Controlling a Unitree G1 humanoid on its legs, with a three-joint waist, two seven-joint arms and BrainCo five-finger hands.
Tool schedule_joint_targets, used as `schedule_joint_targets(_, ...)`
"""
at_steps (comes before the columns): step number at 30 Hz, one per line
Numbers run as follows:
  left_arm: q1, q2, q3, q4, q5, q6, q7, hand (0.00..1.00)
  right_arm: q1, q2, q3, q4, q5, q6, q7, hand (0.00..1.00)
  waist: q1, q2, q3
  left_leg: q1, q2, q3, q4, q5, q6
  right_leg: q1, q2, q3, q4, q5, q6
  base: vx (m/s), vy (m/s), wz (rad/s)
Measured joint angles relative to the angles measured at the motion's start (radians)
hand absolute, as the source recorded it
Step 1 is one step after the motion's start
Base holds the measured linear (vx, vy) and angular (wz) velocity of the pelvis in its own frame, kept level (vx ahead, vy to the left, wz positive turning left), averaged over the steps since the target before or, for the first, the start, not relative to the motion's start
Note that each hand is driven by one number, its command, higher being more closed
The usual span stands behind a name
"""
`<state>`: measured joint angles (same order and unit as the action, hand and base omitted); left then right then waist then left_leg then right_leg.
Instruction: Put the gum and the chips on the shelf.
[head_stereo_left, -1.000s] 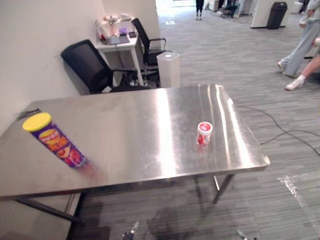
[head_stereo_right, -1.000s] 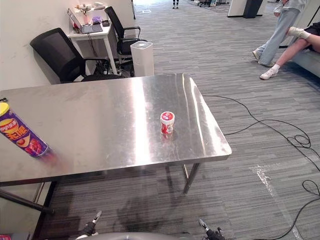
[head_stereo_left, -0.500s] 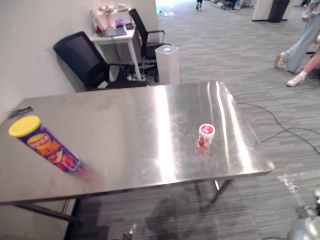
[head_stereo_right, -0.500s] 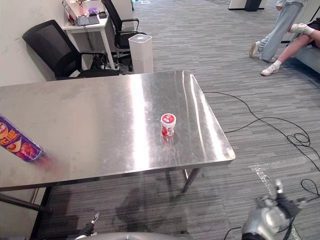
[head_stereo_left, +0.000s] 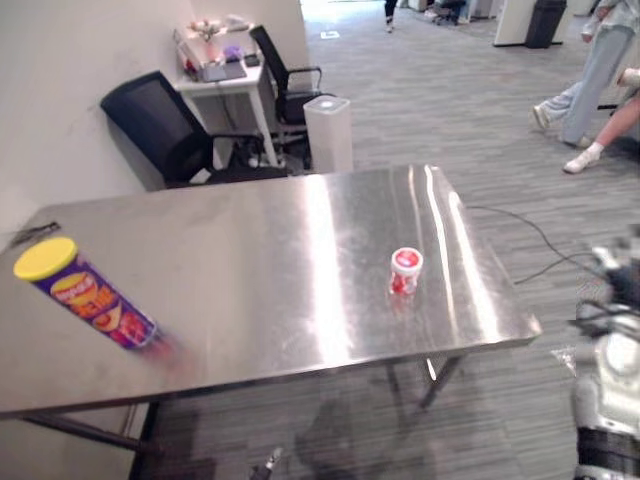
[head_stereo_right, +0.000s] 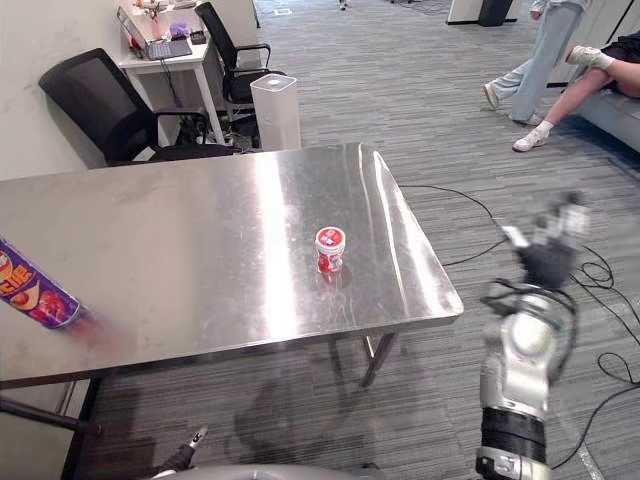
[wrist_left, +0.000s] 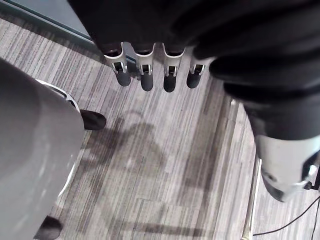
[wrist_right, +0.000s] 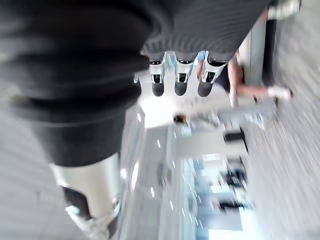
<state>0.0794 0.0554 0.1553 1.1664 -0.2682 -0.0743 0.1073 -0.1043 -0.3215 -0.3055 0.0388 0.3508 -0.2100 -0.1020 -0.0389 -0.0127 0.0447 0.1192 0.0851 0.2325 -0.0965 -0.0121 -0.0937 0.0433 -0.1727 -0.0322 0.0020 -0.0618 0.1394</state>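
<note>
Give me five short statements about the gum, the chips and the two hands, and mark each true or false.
1. The gum stands on the table. True.
2. The right hand is curled round the gum. False: it is in the air beyond the table's right edge, fingers straight, holding nothing.
3. The chips can has a yellow lid. True.
4. The chips can touches the gum. False: they are far apart, the can near the table's left end, the gum toward its right.
5. The left hand holds the chips can. False: its fingers are straight above the floor, holding nothing.
</note>
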Motion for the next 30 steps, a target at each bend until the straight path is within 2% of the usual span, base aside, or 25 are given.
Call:
schedule_joint_targets(1, -0.002, 0.009, -0.004, -0.011, 0.008, 0.002, -0.004, 0.0, 0.014, -0.001, 0.044, -0.002, 0.003, 0.035, 0.069, 0.0, 0.013, -0.003, -0.001, -0.002, 0.0, -0.001, 0.0, 0.0, 0.0, 0.002, 0.0, -0.001, 0.0, 0.0, 0.0, 0.03, -0.005, 0.04)
schedule_joint_targets(2, -0.001, 0.009, -0.005, -0.016, 0.009, 0.004, -0.005, 0.0, 0.021, -0.001, 0.064, -0.002, 0.003, 0.049, 0.096, 0.0, 0.016, -0.005, -0.003, -0.003, 0.0, -0.002, 0.0, 0.0, 0.0, 0.002, -0.001, -0.002, -0.001, 0.0, 0.0, 0.03, -0.009, 0.12)
schedule_joint_targets(3, -0.001, 0.015, -0.005, -0.017, 0.009, 0.011, -0.005, 0.0, 0.036, -0.001, 0.111, -0.003, 0.004, 0.077, 0.153, 0.0, 0.015, -0.013, -0.005, -0.009, -0.001, -0.008, 0.0, 0.001, 0.001, 0.002, -0.002, -0.012, -0.001, 0.0, 0.0, 0.02, -0.009, 0.13)
schedule_joint_targets(7, -0.001, 0.018, -0.012, -0.016, 0.01, 0.012, -0.005, 0.0, 0.076, -0.023, 0.184, -0.035, 0.012, 0.096, 0.255, 0.0, 0.013, -0.023, -0.006, -0.009, -0.003, -0.019, 0.0, 0.001, 0.001, 0.006, -0.004, -0.018, -0.001, 0.0, 0.0, 0.01, -0.004, 0.07)
schedule_joint_targets(10, 0.0, 0.018, -0.012, -0.016, 0.01, 0.012, -0.004, 0.0, 0.099, -0.057, 0.23, -0.044, 0.022, 0.097, 0.3, 0.0, 0.013, -0.023, -0.006, -0.006, -0.002, -0.024, 0.0, 0.001, 0.001, 0.013, -0.004, -0.022, -0.001, 0.0, 0.0, -0.02, -0.006, 0.02)
schedule_joint_targets(23, 0.0, 0.016, -0.012, -0.015, 0.01, 0.012, -0.001, 0.0, 0.103, -0.075, 0.329, -0.057, 0.021, 0.096, 0.305, 0.0, 0.013, -0.017, -0.005, -0.009, -0.003, -0.034, 0.0, 0.005, 0.005, 0.014, -0.005, -0.032, -0.001, 0.0, 0.0, -0.02, -0.003, 0.01)
schedule_joint_targets(30, -0.003, 0.018, -0.035, -0.015, 0.012, 0.012, -0.001, 0.0, 0.008, -0.075, 0.381, 0.064, -0.002, 0.095, 0.273, 0.0, 0.014, -0.015, -0.005, -0.013, -0.003, -0.05, 0.0, 0.008, 0.006, 0.02, -0.005, -0.047, -0.003, 0.0, 0.0, -0.01, -0.006, 0.06)
